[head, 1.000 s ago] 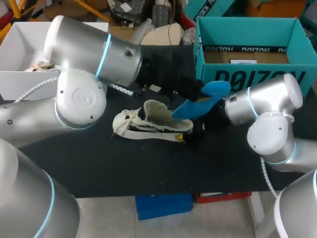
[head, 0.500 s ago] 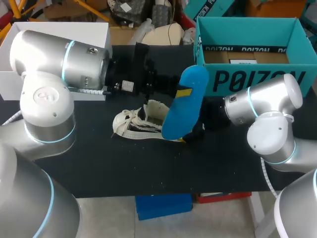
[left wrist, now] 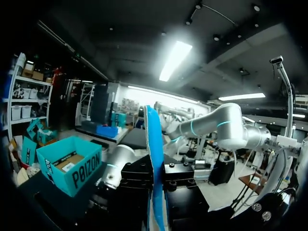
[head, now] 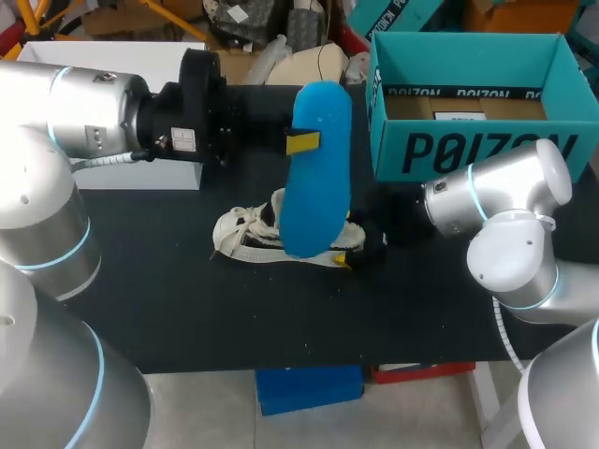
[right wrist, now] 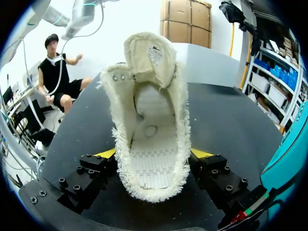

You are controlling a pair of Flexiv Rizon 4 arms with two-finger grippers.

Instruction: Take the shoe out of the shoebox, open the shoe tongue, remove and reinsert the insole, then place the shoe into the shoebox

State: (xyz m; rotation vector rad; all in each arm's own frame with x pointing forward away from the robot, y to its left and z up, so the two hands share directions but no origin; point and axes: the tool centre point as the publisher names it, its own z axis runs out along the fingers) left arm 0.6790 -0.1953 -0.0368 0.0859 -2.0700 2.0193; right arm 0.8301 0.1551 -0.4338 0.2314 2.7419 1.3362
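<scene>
While a white box sits at the left rear of the surface, the left claw clenches the blue insole upright over the shoe, hiding its middle. The right claw grips the shoe's sides, and only its wrist view shows the bare interior. The teal shoebox stands rightmost.

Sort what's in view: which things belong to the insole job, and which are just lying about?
Job in hand:
- shoe, heel clamped in the right gripper
- blue insole, pinched in the left gripper, out of the shoe
- teal shoebox, open, no shoe in it

Lying about:
- white box, at the table's far left
</scene>
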